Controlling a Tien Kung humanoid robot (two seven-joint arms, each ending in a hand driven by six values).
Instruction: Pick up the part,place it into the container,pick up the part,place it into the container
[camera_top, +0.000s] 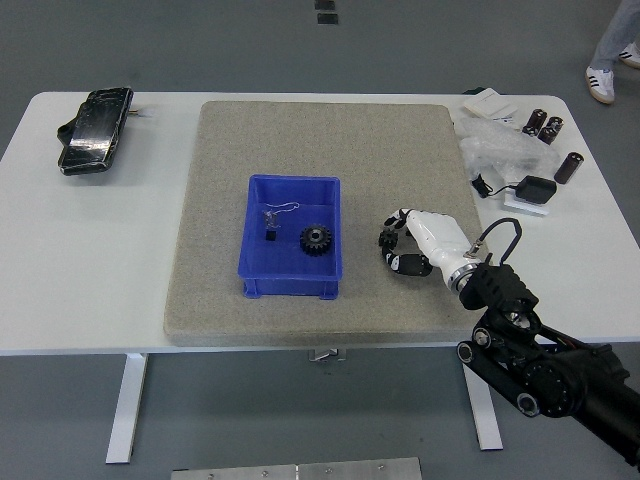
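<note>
On the grey mat (320, 140) covering the middle of the white desk (100, 260), a blue container (292, 236) sits slightly left of centre. It holds one black gear (316, 239) near its right wall and one small dark piece with a wire (272, 225) to the gear's left. Just right of the container, toward the mat's right edge, the robot's right hand (412, 243) rests low on the mat, its white-and-black fingers (392, 240) curled around a second small black gear (387, 237). Whether the fingers truly grip it or only cage it cannot be told. The container lies directly to the hand's left, close by, so the carry should be short and sideways. No left arm is visible. One dark wrapped bundle (93, 131) lies at the desk's far left corner; clear bags (495, 145) and small dark cylinders (545, 125) crowd the far right corner.
</note>
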